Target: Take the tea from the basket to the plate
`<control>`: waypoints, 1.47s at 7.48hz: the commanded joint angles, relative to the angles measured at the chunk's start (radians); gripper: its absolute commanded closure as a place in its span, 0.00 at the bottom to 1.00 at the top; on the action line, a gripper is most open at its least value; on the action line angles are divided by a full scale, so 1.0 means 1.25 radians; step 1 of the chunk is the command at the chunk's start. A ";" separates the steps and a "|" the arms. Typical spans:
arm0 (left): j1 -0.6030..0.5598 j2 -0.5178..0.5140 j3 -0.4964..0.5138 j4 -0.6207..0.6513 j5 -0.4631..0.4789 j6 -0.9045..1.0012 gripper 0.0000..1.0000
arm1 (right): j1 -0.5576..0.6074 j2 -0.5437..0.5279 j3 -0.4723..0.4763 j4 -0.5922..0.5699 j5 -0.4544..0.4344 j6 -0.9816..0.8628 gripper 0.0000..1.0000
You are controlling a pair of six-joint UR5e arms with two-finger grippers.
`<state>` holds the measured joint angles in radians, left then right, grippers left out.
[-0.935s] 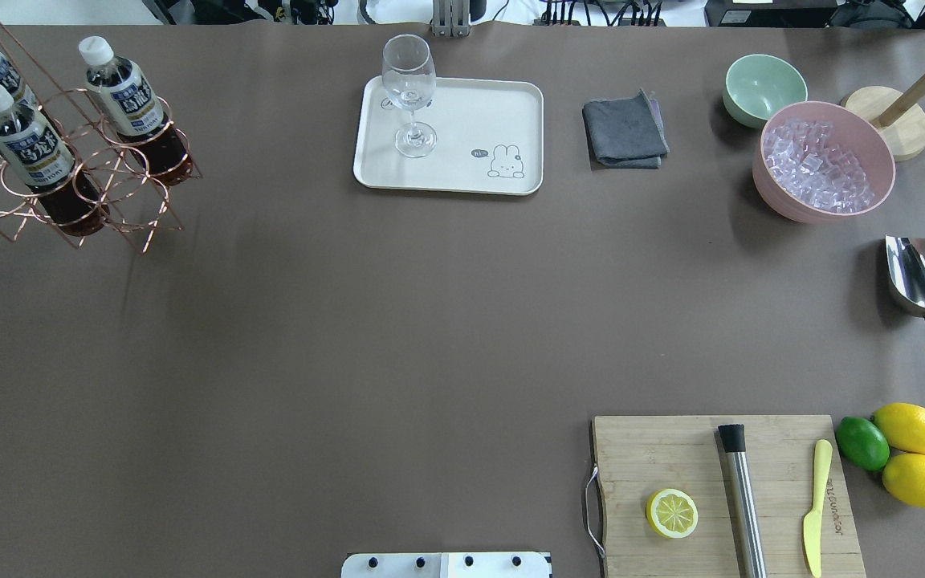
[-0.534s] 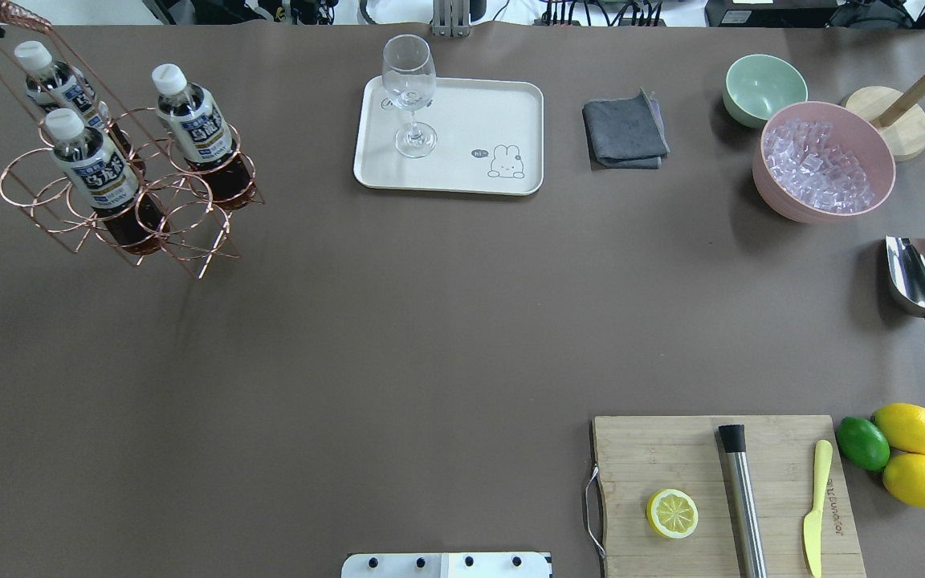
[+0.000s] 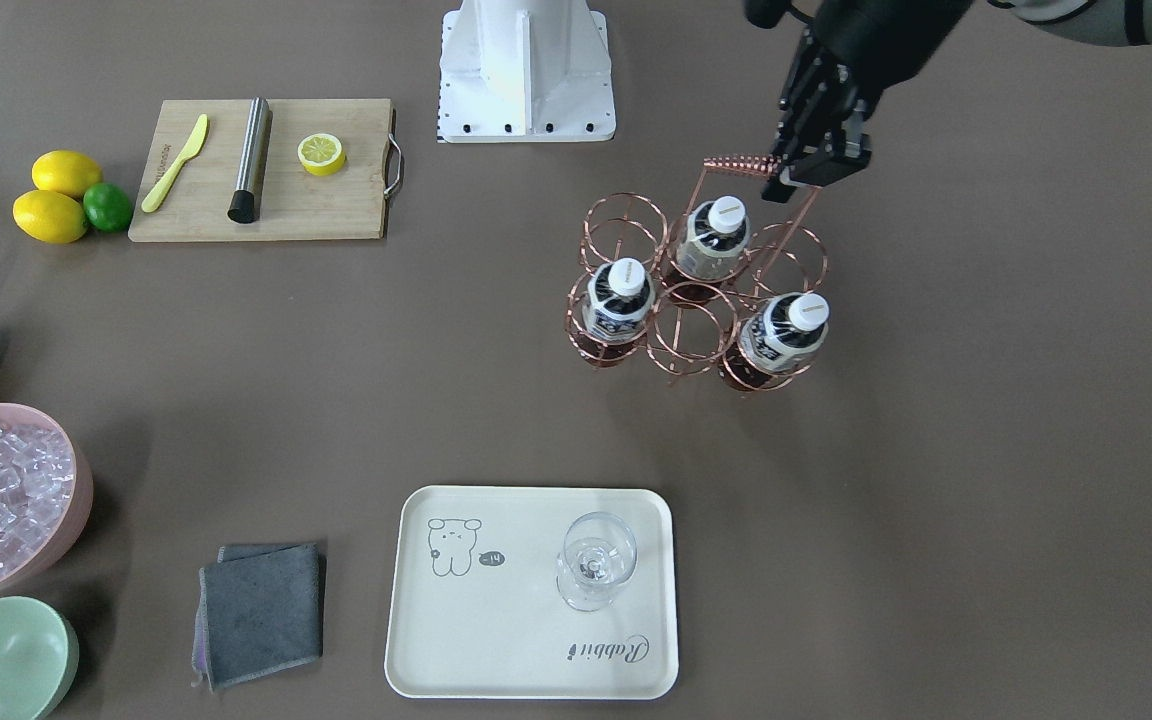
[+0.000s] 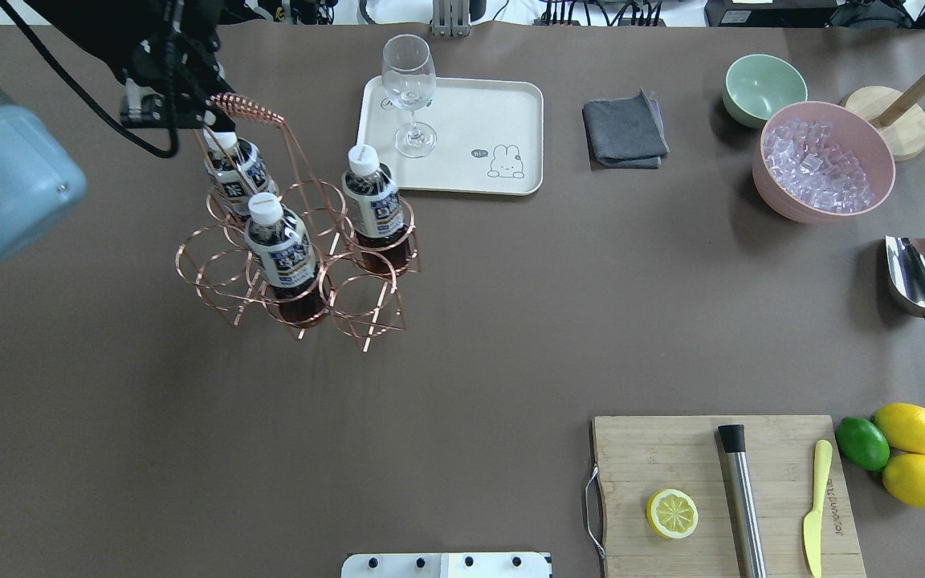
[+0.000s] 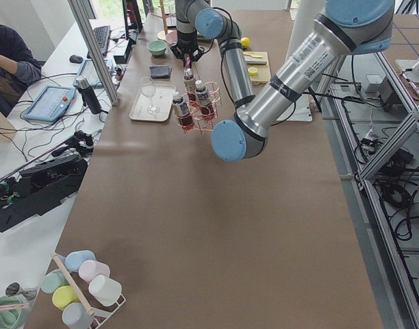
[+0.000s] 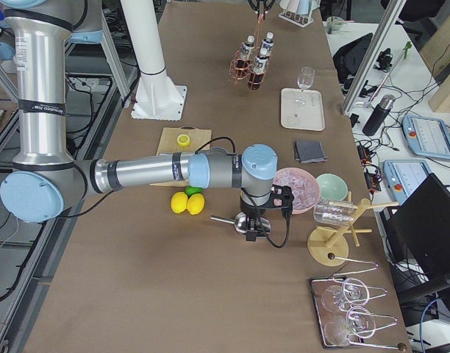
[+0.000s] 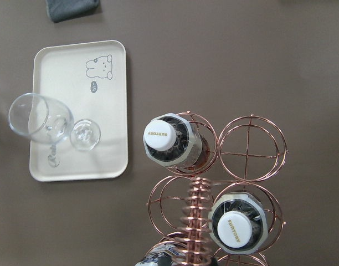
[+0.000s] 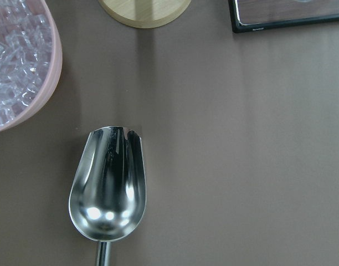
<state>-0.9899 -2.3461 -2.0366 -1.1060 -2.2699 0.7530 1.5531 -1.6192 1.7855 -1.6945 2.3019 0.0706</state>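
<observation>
Left tool (image 3: 792, 178) clamped on the coiled handle of the copper wire six-ring basket (image 7: 194, 217), located near the cream rectangular bear-print plate (image 4: 474, 108) on the brown worktop (image 4: 462, 337); three small clear white-capped bottles of dark brown tea (image 4: 280, 247) stand in its cells; right tool (image 6: 253, 225) empty, whether open or closed cannot be determined.

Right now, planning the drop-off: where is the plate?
In the overhead view the plate lies by the table's far edge, a wine glass standing on it, with the basket to its left and a grey cloth to its right.
</observation>
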 commanded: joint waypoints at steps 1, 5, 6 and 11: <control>0.156 -0.084 -0.002 -0.004 0.081 -0.178 1.00 | -0.057 0.004 -0.033 0.111 -0.001 0.001 0.00; 0.272 -0.133 0.013 -0.010 0.153 -0.315 1.00 | -0.158 0.063 0.018 0.241 0.070 0.208 0.00; 0.276 -0.135 0.013 -0.013 0.153 -0.336 1.00 | -0.203 0.116 0.033 0.277 0.067 0.262 0.00; 0.286 -0.130 0.019 -0.028 0.153 -0.416 1.00 | -0.428 0.309 0.144 0.327 -0.097 0.554 0.00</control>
<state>-0.6329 -2.5147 -2.0223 -1.1286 -2.0786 0.2404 1.1331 -1.2833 1.8997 -1.3268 2.3044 0.6224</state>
